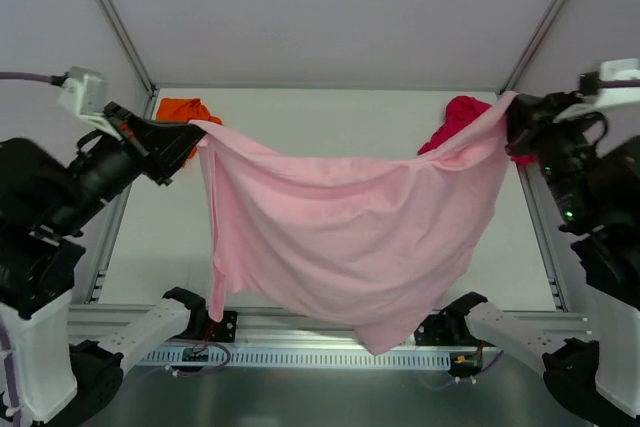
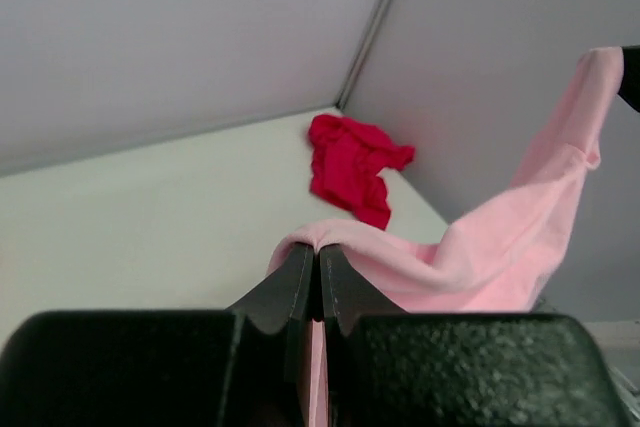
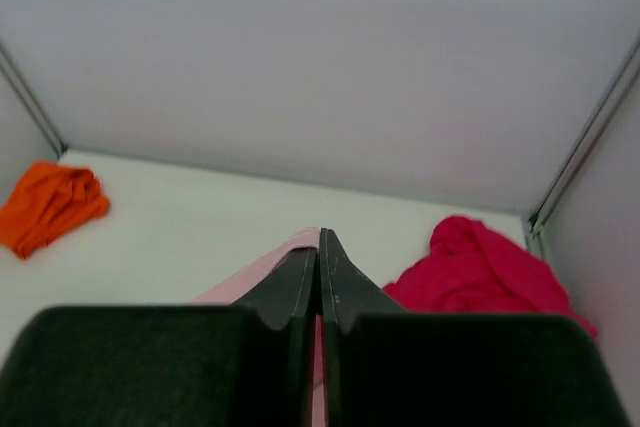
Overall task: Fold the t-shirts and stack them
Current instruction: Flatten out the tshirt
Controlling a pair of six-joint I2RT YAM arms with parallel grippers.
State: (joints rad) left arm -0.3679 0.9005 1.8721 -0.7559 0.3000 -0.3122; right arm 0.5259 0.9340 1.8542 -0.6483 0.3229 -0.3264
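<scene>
A light pink t-shirt (image 1: 350,237) hangs spread in the air between both arms, its lower edge drooping toward the near rail. My left gripper (image 1: 190,132) is shut on its left top corner, with pink cloth (image 2: 460,257) pinched between the jaws of that gripper (image 2: 319,252). My right gripper (image 1: 510,117) is shut on the right top corner; a strip of pink cloth (image 3: 255,275) shows beside the jaws of that gripper (image 3: 320,242). A crumpled orange t-shirt (image 1: 185,112) (image 3: 50,205) lies at the back left. A crumpled crimson t-shirt (image 1: 460,122) (image 2: 350,167) (image 3: 480,267) lies at the back right.
The white table (image 1: 330,122) is walled by grey panels with metal corner posts (image 1: 115,22) on both sides. The arm bases and a slotted rail (image 1: 320,355) run along the near edge.
</scene>
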